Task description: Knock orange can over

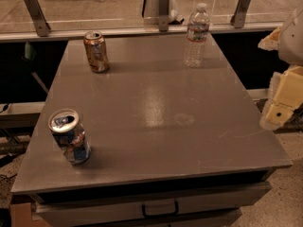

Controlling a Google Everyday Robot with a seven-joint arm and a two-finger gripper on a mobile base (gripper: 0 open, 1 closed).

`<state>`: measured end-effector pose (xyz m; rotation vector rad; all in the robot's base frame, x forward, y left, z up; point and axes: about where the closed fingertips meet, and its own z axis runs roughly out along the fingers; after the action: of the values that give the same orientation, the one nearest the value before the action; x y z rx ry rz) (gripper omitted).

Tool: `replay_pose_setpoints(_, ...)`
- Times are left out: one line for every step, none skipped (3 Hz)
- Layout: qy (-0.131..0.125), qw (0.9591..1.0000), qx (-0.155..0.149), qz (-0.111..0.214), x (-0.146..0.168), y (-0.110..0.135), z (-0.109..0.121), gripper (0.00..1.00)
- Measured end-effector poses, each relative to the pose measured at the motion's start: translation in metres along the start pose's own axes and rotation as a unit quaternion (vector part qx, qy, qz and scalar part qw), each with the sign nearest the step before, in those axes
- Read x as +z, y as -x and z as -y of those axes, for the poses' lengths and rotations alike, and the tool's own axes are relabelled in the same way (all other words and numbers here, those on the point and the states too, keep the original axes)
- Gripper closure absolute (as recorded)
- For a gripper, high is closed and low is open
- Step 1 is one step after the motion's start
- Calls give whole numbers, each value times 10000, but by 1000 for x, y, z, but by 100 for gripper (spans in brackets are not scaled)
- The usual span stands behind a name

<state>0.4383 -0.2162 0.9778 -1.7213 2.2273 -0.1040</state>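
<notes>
The orange can [96, 51] stands upright at the far left of the grey table [156, 108]. It is orange-copper with pale label patches and a silver top. My gripper [283, 100] shows at the right edge of the view, pale yellow, off the table's right side and far from the can. It holds nothing that I can see.
A blue, red and white can [70, 136] stands upright at the near left. A clear plastic water bottle [196, 35] stands at the far right. A railing [142, 30] runs behind the table. A drawer with a handle [160, 207] sits under the front edge.
</notes>
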Motion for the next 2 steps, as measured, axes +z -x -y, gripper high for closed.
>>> replay_pose_setpoints(-27, 10000, -42, 76, -1, 1, 2, 0)
replay_pose_setpoints(88, 9985, -148, 513, 25, 27, 12, 0)
